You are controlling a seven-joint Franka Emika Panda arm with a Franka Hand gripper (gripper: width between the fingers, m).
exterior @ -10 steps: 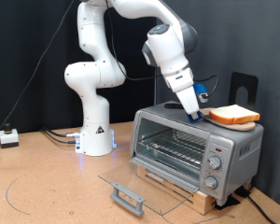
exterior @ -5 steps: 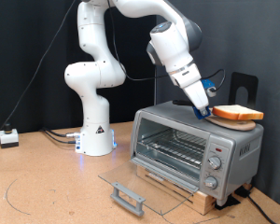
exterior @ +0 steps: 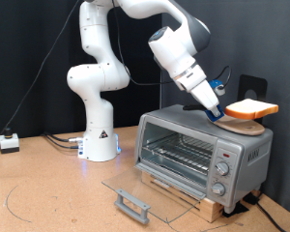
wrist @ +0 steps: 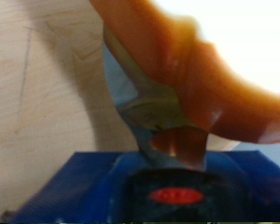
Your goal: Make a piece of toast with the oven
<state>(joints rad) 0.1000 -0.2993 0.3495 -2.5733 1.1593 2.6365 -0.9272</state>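
Holding the piece of toast point(exterior: 251, 108) on a spatula, your gripper point(exterior: 218, 110) lifts it above the oven point(exterior: 203, 151); it looks light and soft, so move gently

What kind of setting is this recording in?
Probably a robotics lab bench: black curtain backdrop, arm bolted to a wooden table, a toaster oven with its door open, gripper holding bread on a spatula above it.

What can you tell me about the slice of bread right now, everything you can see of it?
The piece of toast is a square slice with a pale face and orange-tan crust. It is held on a spatula by the end effector, lying roughly flat and slightly tilted, lifted just above the top of the oven near the exterior view's right. In the wrist view its crust fills the upper right, blurred.
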